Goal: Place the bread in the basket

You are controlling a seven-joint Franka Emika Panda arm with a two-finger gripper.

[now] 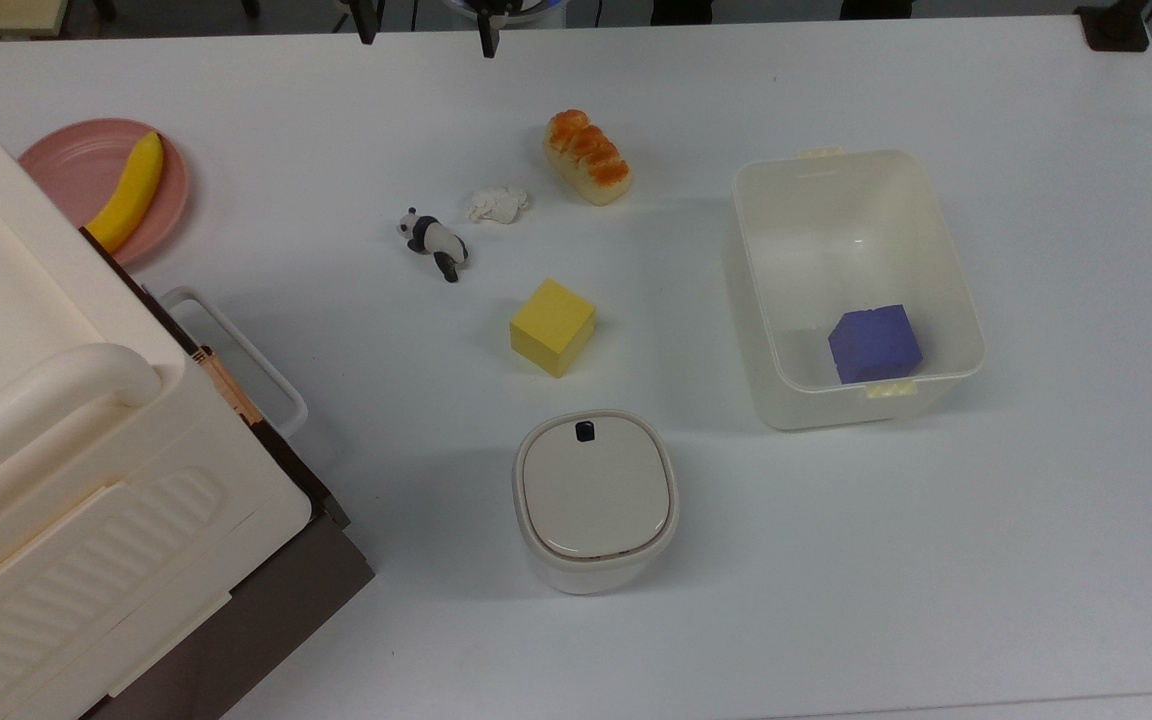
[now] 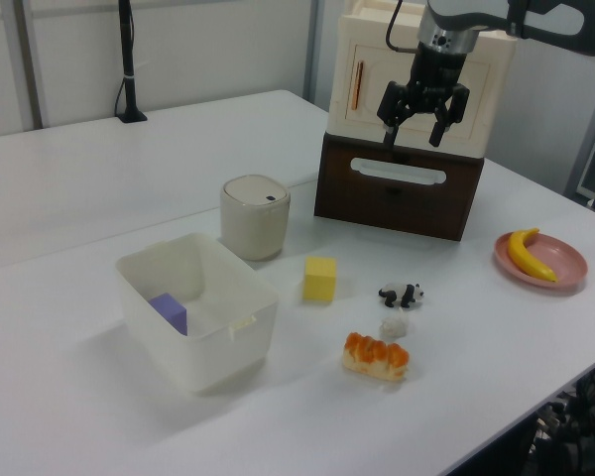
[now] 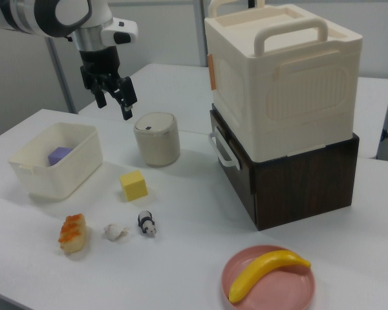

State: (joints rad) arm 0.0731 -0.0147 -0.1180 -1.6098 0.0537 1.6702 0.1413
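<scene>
**Q.** What could go wrong from here?

**A.** My jaws [image 2: 423, 121] hang released, empty, high above the worktop [image 1: 1036, 520] and well apart from the bread [image 1: 587, 157]. The bread lies flat on bare worktop, outside the basket [image 1: 956, 260], which stands near it on the top view's right. A small white wad [image 1: 497, 205] sits just beside the bread and a toy panda [image 1: 433, 241] a little beyond; in my judgement, a descent drifting towards them could catch the wad or knock the loaf askew. The loaf's glossy top may also let it slip if I close off-centre. The basket already holds a purple block [image 1: 874, 343], so a drop there could leave the loaf leaning on it; the open end looks safer.

**Q.** And the surface and room, near to far?

**A.** In the left view, bread nearest; then panda, yellow cube [image 2: 319, 279] and basket; then a lidded round-cornered container [image 2: 255, 215] and a banana [image 2: 530, 254] on a pink plate [image 2: 565, 268]; then a cream box [image 2: 367, 59] stacked on a dark brown cabinet [image 2: 397, 193]. The worktop is plain white. Behind it stand pale wall panels and a black pole [image 2: 129, 59].
</scene>
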